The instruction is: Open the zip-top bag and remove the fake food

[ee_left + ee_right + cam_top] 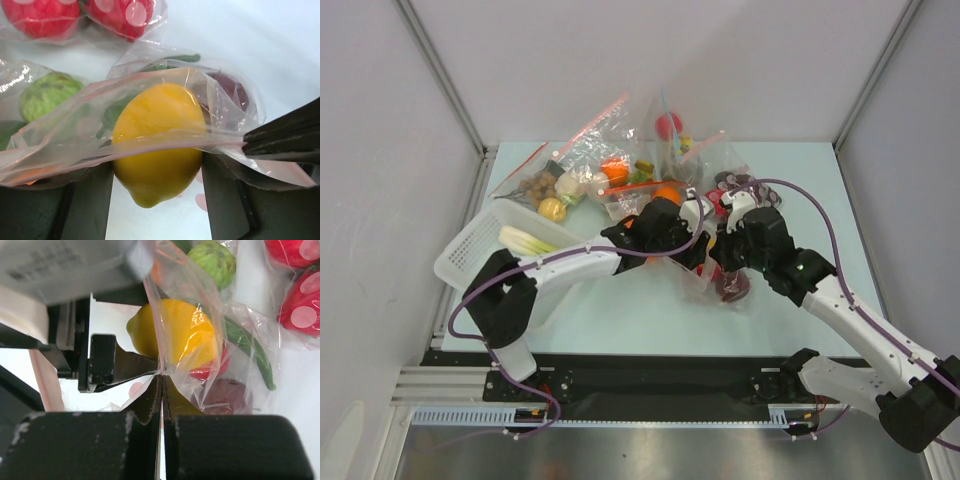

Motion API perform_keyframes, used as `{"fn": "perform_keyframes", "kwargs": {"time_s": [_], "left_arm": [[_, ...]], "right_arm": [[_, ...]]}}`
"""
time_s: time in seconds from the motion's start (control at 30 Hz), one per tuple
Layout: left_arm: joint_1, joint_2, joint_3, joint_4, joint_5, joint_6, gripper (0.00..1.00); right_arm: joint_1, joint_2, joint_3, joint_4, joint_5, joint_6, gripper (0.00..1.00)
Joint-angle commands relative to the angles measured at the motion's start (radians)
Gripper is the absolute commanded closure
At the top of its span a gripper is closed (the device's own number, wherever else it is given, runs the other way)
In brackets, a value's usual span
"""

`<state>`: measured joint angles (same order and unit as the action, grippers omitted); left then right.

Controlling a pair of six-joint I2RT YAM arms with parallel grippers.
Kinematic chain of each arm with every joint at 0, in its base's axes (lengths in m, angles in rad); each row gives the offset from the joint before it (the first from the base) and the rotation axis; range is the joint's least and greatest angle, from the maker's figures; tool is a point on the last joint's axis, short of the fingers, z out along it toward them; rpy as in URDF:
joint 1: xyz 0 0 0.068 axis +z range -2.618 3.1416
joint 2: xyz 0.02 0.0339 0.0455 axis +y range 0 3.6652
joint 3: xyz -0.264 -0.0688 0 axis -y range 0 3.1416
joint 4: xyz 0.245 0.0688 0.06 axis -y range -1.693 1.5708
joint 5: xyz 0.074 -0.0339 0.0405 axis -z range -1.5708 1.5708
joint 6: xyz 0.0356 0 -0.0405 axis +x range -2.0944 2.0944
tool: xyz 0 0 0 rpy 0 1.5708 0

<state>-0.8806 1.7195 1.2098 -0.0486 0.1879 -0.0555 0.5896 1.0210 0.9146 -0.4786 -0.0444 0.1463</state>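
Checking left tool (pixel 157 192), state? (A)

Clamped on the lemon (pixel 157 145), one finger (pixel 85 205) pressed against each side. (B)

And right tool (pixel 161 387)? (A)

Shut flat on the mouth edge of the zip-top bag (pixel 60 140), just beside the lemon, film pinched between both fingers. (B)

Locating the lemon relative to the bag? (A)

Half out: pointed end hanging outside past the pale pink zip strip (pixel 220 141), rounded end inside under the film. (B)

Locating the bag itself? (A)

Middle of the surface (pixel 620 310), a little toward the right edge, between both wrists. Resting or lifted: cannot tell. (B)

Listing the rest of the fake food? (A)

Dark red apple (pixel 232 90) and long green piece (pixel 250 352) inside the same bag, behind the lemon. Leek (pixel 525 240) lying in a white basket (pixel 460 250) at the left edge of the surface. (B)

Anything else nearby? (A)

Other clear bags (pixel 585 150) heaped toward the far edge. Red white-spotted pieces (pixel 40 15) wrapped in clear film beyond the apple. Bumpy green piece (pixel 47 92) under clear film near the lemon; which bag, cannot tell. (B)
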Motion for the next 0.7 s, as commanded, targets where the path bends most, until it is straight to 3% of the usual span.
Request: {"fn": "perform_keyframes", "kwargs": {"time_s": [0.0, 0.27, 0.67], "left_arm": [[0.015, -0.023, 0.074, -0.030, 0.041, 0.029, 0.71], [0.038, -0.069, 0.103, -0.158, 0.114, 0.028, 0.71], [0.046, -0.247, 0.022, -0.243, 0.079, 0.028, 0.71]], "right_arm": [[0.016, -0.006, 0.020, 0.028, -0.015, -0.010, 1.00], [0.019, 0.013, 0.015, 0.026, 0.034, -0.007, 1.00], [0.018, 0.096, 0.004, 0.047, 0.098, -0.014, 1.00]]}}
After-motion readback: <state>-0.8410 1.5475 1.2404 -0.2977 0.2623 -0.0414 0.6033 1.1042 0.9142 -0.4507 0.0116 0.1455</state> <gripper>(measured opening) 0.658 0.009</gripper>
